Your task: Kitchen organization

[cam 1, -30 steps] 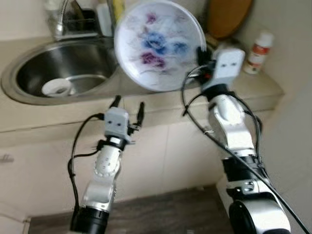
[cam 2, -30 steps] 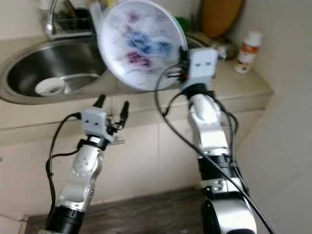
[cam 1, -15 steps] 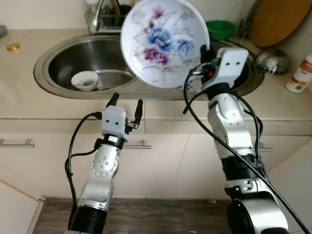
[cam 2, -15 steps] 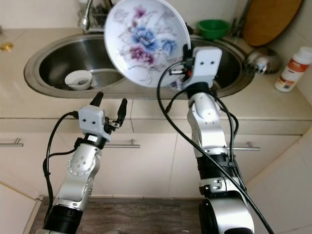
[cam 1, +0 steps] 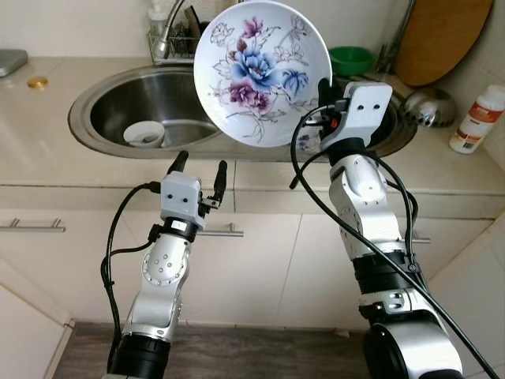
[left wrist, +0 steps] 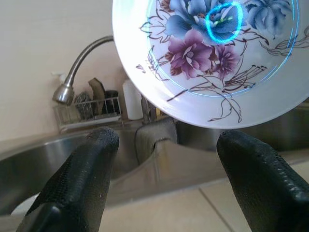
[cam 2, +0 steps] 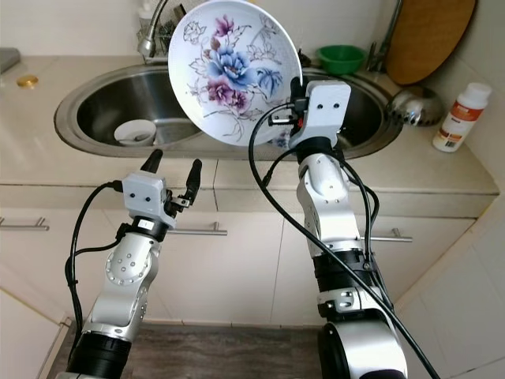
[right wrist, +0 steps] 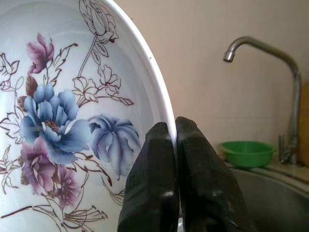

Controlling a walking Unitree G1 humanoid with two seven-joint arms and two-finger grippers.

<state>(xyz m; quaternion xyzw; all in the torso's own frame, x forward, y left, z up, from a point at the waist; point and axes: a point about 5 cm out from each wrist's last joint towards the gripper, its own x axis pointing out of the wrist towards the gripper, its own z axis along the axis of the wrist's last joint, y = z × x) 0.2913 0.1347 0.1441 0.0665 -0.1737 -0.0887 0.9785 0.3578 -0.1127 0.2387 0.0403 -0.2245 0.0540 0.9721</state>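
Note:
A large white plate (cam 1: 260, 71) painted with blue and purple flowers stands tilted up above the front of the double steel sink (cam 1: 118, 103). My right gripper (cam 1: 324, 88) is shut on the plate's right rim; the right wrist view shows both black fingers (right wrist: 159, 179) pinching that rim (right wrist: 145, 72). My left gripper (cam 1: 199, 167) hangs open and empty in front of the counter edge, below and left of the plate. Beyond its fingers (left wrist: 82, 183) the left wrist view shows the plate (left wrist: 217, 63) and a tap (left wrist: 79, 67). A small white bowl (cam 1: 144, 134) lies in the left basin.
Behind the sink are a wire rack (cam 1: 177, 39) with bottles, a green bowl (cam 1: 351, 59), a round wooden board (cam 1: 442, 35) and a steel ladle (cam 1: 426, 103). A white bottle (cam 1: 476, 118) stands on the counter at right. Cabinet doors with bar handles (cam 1: 35, 225) lie below.
The camera has swung, so the sink and counter now sit squarer in view. The plate stays in my right gripper, held at about the same height. The left gripper is still open.

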